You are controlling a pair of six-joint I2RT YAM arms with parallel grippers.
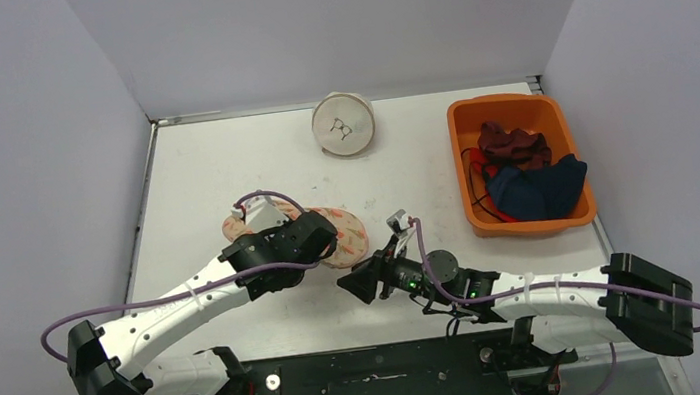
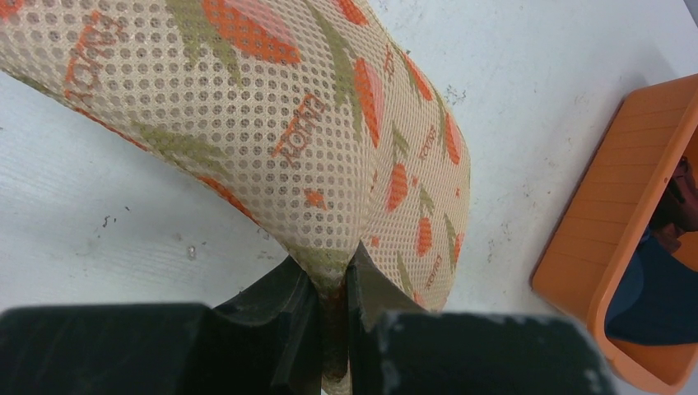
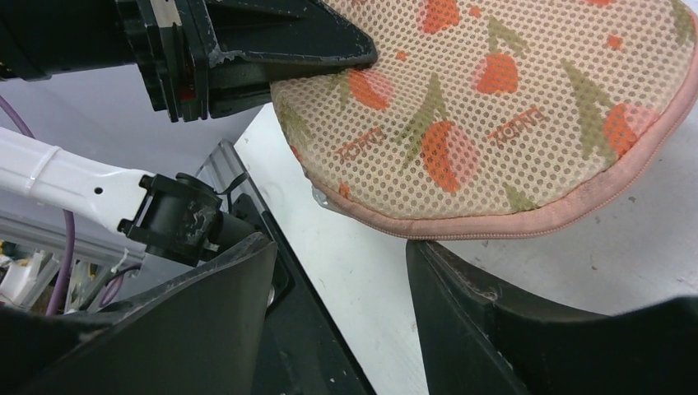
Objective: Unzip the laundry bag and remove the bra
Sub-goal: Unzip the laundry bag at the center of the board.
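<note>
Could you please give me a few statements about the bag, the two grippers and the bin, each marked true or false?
1. The left gripper has its jaws shut on the mesh of the laundry bag. True.
2. The right gripper has its jaws clamped on the bag's pink edge. False: they stand open, with the edge just ahead of them and not gripped.
3. The orange bin is empty. False: it holds dark red and navy clothes.
4. A round white item sits near the far edge of the table. True.
</note>
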